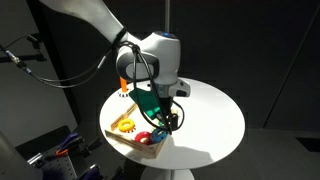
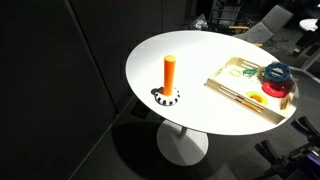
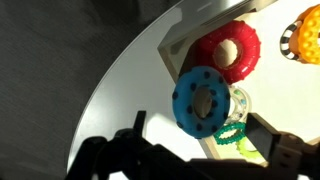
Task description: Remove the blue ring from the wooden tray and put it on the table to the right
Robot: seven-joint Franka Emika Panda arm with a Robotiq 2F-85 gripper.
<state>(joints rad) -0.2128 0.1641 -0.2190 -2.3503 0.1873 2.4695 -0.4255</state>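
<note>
We see a blue studded plastic ring (image 3: 188,100) at centre. A red plastic ring (image 3: 248,55) overlaps it at one o'clock and a small green toothed ring (image 3: 232,135) sits at five o'clock, both inside the light wooden tray (image 3: 172,58). The white round table (image 3: 125,85) lies at nine o'clock.

The open pincer shows at the bottom (image 3: 205,140); the edge crops the yellow ring (image 3: 308,35).

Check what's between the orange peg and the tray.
Nothing. In an exterior view the stretch of white table between the orange peg and the tray is bare.
</note>
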